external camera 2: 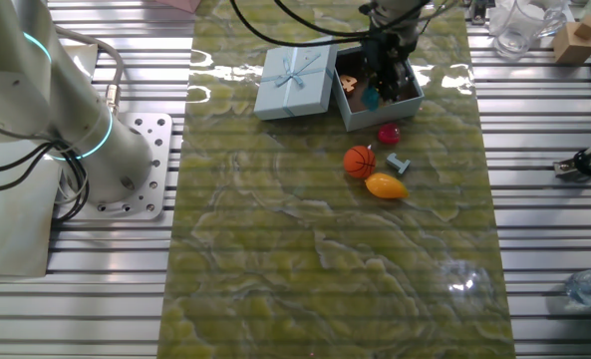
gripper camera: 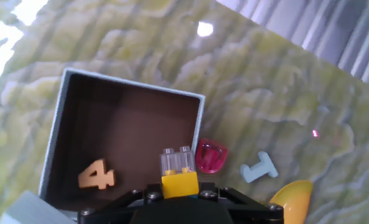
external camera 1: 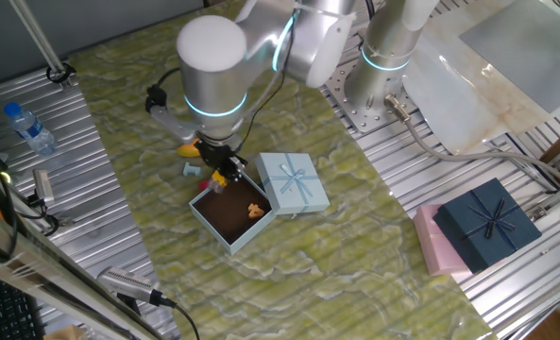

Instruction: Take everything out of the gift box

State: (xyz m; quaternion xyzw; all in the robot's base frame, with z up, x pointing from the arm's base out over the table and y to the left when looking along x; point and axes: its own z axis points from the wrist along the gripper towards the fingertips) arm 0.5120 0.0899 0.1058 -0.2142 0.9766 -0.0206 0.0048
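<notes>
Tool (gripper camera: 179, 190) is over the near wall of the gift box (gripper camera: 60, 124), closed narrow on a yellow brick (gripper camera: 180, 182) with a clear stud piece on top; the brick sits between the fingers, lifted off the box floor as far as hand view shows.

Already out, on the bench (external camera 2: 325, 269) beyond the box wall: basketball (external camera 2: 360, 162), mango-like fruit (external camera 2: 386, 185), magenta piece (gripper camera: 210, 157), pale-blue T-shaped piece (gripper camera: 259, 168).

Left inside: a tan number 4 (gripper camera: 96, 175), left of the tool. Judged: mostly done; two items remain, counting the one held.

Lid (external camera 2: 295, 80) lies touching the box on a side next to the toys' side.

Room: cleared toys crowd the bench just past the wall ahead of the tool; open bench lies further out.
</notes>
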